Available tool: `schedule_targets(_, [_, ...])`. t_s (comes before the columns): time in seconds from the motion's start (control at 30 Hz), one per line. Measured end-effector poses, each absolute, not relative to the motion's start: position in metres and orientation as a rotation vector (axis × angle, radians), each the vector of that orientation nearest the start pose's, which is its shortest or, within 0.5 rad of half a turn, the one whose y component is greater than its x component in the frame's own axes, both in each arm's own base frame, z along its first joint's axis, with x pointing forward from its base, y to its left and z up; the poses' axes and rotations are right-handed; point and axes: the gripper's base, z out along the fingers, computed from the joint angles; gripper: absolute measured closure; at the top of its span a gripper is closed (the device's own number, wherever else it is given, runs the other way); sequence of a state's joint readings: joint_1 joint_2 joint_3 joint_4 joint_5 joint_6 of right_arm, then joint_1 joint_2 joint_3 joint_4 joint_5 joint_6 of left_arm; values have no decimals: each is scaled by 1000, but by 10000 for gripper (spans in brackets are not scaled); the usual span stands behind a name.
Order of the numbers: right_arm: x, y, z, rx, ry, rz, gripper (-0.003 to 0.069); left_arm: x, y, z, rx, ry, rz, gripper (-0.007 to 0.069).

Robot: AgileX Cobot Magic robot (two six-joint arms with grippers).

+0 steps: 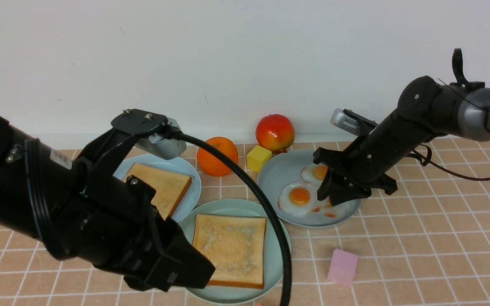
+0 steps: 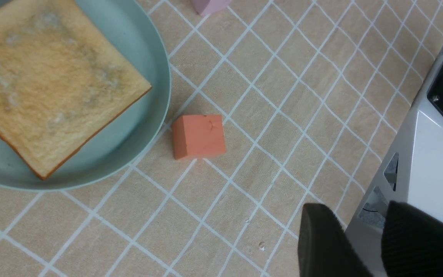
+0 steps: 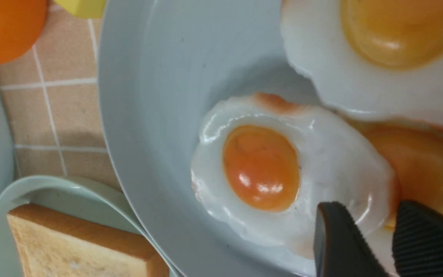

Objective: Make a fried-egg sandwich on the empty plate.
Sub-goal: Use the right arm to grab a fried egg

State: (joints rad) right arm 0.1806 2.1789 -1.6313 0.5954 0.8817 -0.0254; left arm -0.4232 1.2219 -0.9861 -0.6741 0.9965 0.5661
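Lower centre, toast (image 1: 232,248) on mint plate (image 1: 228,207); right gripper (image 1: 334,200) at fried egg (image 1: 299,196).
Its fingers (image 3: 333,242) straddle the egg's rim, grip unclear; left gripper (image 2: 363,234) parted, empty.

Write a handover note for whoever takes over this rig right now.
Left gripper: open, empty, near the mint-green plate.
Right gripper: fingers astride the edge of a fried egg on the grey-blue plate; grip unclear.
Done: one toast slice lies on the mint-green plate.
Left: egg onto that toast, then the second toast slice, on the sky-blue plate, on top.
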Motion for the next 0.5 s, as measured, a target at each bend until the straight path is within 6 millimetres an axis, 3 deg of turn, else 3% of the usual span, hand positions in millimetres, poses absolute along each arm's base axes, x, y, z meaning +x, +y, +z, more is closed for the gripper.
schedule_targets(0.5, [439, 119, 159, 226, 2872, 732, 421, 191, -138, 320, 929, 2400, -816, 376])
